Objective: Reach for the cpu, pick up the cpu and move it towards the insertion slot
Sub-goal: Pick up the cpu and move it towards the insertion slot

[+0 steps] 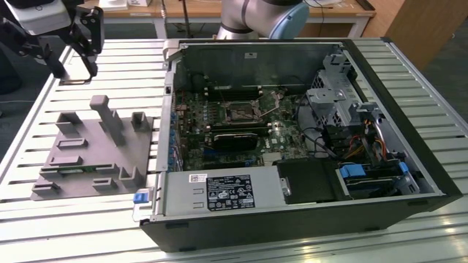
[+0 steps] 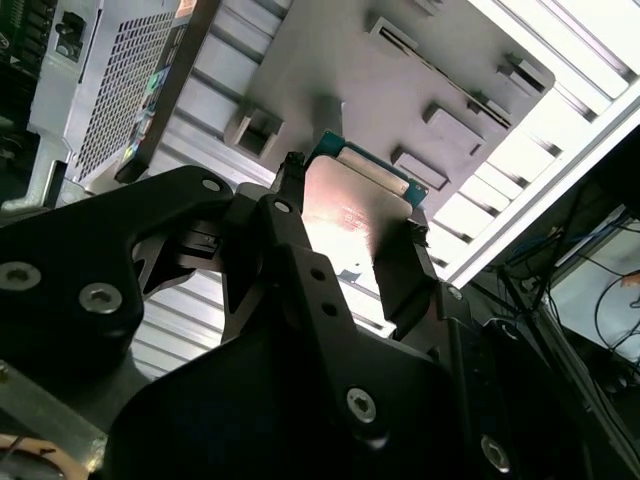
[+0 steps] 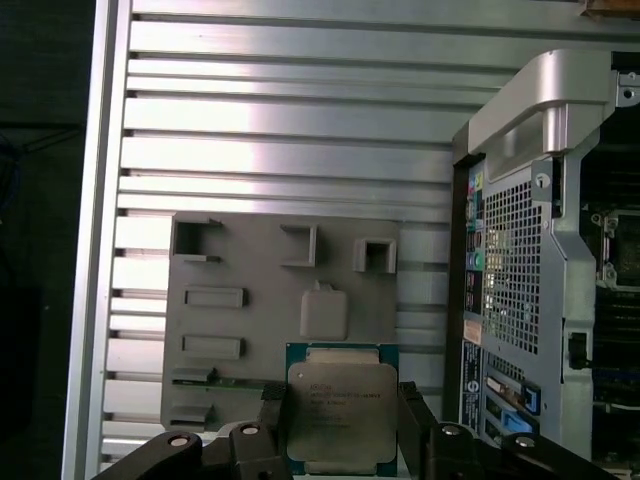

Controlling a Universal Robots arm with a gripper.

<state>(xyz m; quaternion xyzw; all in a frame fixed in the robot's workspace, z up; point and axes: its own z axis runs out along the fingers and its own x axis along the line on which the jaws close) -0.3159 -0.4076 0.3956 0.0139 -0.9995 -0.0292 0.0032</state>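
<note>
The pincer (image 1: pixel 75 70) is clamped on the cpu (image 3: pixel 342 415), one finger against each opposite edge, held clear above the table (image 1: pixel 117 71). The insertion slot (image 1: pixel 238 112) lies well apart from the pincer, toward the exterior view's right, inside the open computer case (image 1: pixel 431 159).

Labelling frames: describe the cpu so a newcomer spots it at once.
Find the open computer case; on the exterior view's left of it a grey fixture plate lies on the slatted table. The gripper hangs over that side, and its fingers clamp the cpu: a flat square chip with silvery lid and green rim, unlike the plain grey blocks.
</note>
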